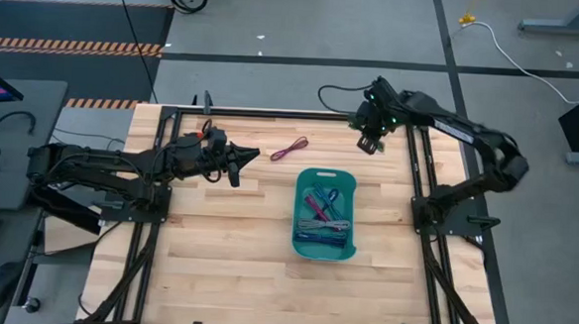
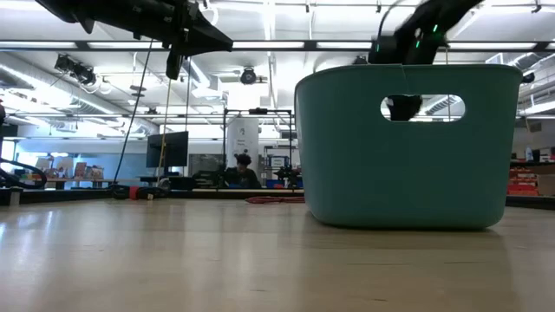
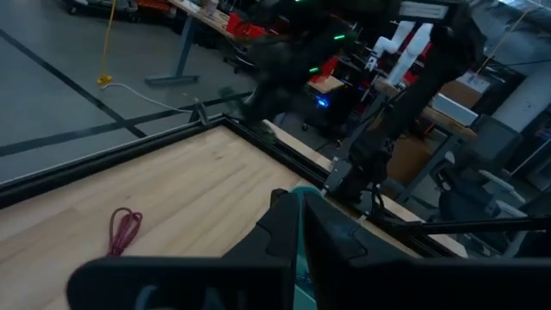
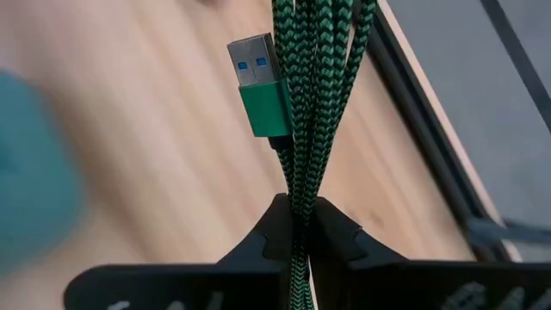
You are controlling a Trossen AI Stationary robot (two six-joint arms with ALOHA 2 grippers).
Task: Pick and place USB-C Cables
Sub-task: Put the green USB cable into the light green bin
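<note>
A green braided cable bundle (image 4: 310, 77) with a green plug (image 4: 258, 86) sits in my right gripper (image 4: 297, 211), which is shut on it above the table's far right part (image 1: 370, 138). A magenta-red cable (image 1: 290, 149) lies flat on the wood, also visible in the left wrist view (image 3: 123, 231). My left gripper (image 1: 248, 157) is shut and empty, raised a little to the left of that cable and pointing toward it. The teal basket (image 1: 305, 244) stands mid-table and holds several coloured cables (image 1: 325, 211). My right gripper pinches several strands of the green bundle (image 4: 300, 185) between its two fingers. The fingers lie along the strands. The bundle and its plug reach out past the fingertips toward the table; its far end is out of frame.
The basket (image 2: 403, 147) fills the right of the low view and hides most of the right gripper, which shows through its handle hole (image 2: 401, 106). A black frame rail (image 1: 272, 112) runs along the table's far edge. Bare wood lies near and left of the basket.
</note>
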